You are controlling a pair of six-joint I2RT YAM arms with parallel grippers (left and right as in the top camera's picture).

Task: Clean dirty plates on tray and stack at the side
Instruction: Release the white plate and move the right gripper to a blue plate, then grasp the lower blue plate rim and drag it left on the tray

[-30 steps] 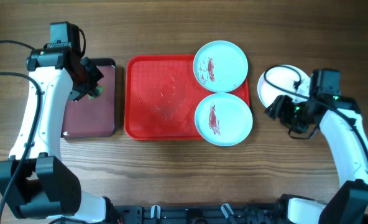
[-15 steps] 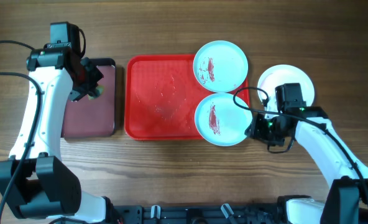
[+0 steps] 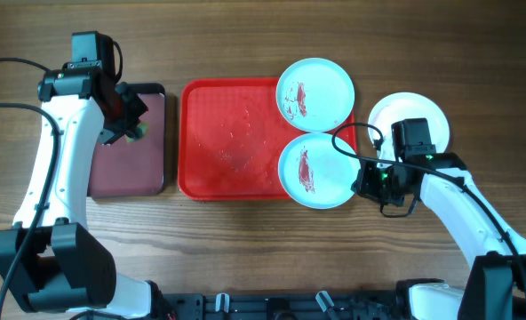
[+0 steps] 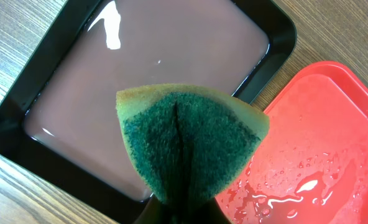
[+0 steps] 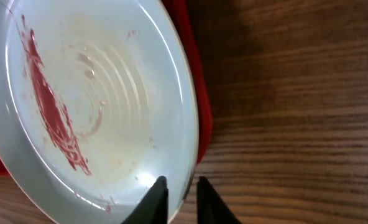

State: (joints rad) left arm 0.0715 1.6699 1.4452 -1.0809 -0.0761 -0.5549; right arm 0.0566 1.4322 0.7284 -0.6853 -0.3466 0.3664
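Down at the 4 o'clock corner of the red tray sits the lower aqua plate, with a long dark red sauce streak across its left half. Its right edge hangs out past the tray's rim, which is probably why the right gripper came in from the 3 o'clock side: that overhang is the easiest bit to grab. In the right wrist view the jaws are a little apart and straddle the plate's rim, one finger over and one under by the look of it, with a gap showing, so no pinch yet.

The upper aqua plate is at the tray's 1 o'clock corner, also smeared, and touches or nearly touches the lower one. The white plate is off the tray on the table at 3 o'clock, partly hidden by the right arm. It looks like the start of the stack.

Way over at 9 o'clock, the left gripper is clamped on a green sponge, folded in the grip, hovering over the black-rimmed tray of murky liquid. Likely it's parked there so drips land in the tray until a plate is brought over.
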